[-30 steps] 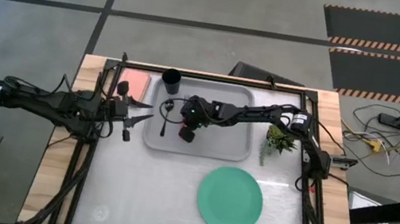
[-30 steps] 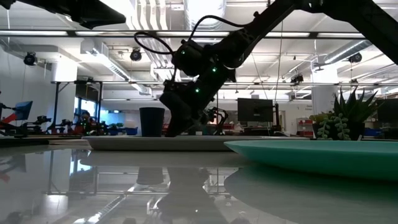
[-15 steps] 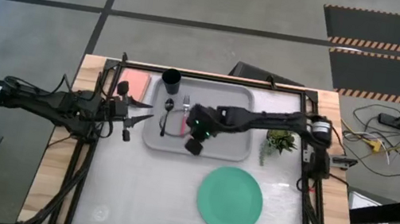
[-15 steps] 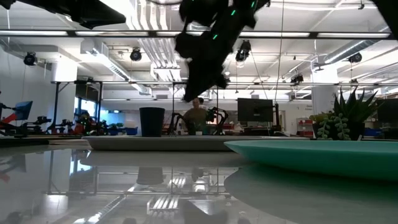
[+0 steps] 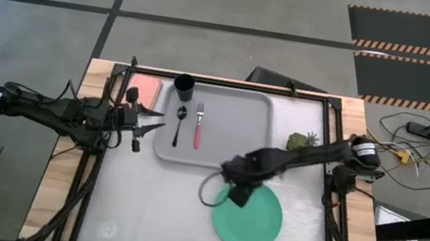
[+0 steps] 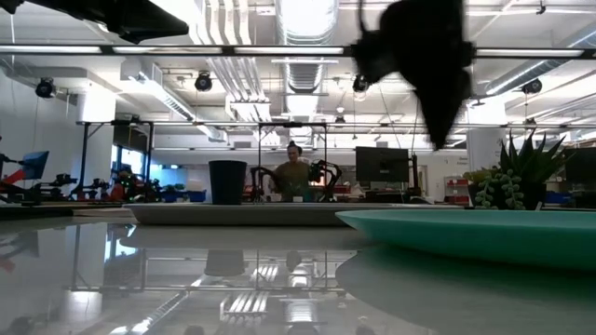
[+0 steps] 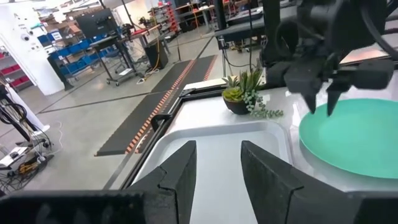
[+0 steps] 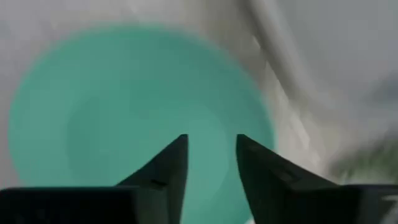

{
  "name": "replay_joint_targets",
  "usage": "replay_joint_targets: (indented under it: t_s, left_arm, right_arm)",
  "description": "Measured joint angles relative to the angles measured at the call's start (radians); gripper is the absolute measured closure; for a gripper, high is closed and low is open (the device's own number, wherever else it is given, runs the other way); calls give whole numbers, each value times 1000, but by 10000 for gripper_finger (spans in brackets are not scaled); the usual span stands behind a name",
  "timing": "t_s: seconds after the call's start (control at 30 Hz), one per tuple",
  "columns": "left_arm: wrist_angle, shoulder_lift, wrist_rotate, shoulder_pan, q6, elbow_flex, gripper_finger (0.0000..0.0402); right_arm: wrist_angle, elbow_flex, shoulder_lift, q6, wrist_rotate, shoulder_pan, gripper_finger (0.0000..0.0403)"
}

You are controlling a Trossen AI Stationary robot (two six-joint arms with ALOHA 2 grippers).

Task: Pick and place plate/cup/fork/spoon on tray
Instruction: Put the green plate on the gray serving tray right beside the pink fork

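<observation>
The light-grey tray [image 5: 235,132] lies at the table's far middle. On it stand the black cup [image 5: 184,88] in the far left corner, and beside it lie the dark spoon [image 5: 179,123] and the pink-handled fork [image 5: 198,128]. The mint-green plate [image 5: 251,220] rests flat on the table, nearer than the tray. My right gripper [image 5: 237,191] hovers open above the plate's far left edge [image 8: 124,112], touching nothing. My left gripper [image 5: 142,123] waits open at the tray's left rim.
A small potted plant [image 5: 302,141] stands just right of the tray. A pink pad [image 5: 144,88] lies at the far left corner. A black frame runs round the table's edges. A person [image 6: 294,175] sits in the room beyond the table.
My right gripper has risen from the tray and swung toward the table's near edge and to the right, ending above the plate. The fork stays lying on the tray beside the spoon.
</observation>
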Motion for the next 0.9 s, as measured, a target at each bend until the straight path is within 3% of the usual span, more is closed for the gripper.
replay_joint_targets:
  t_s: [0.23,0.47,0.63,0.9]
  left_arm:
    - [0,7,0,0,-3,0,292]
    - [0,14,0,0,-3,0,292]
    - [0,13,0,0,-2,0,292]
    - [0,14,0,0,-2,0,292]
  right_arm:
    - [81,-254,-228,481,-23,129,199]
    - [319,-504,-382,927,54,261,152]
    - [349,-579,-389,1056,78,301,147]
    - [278,-597,-373,1076,62,322,161]
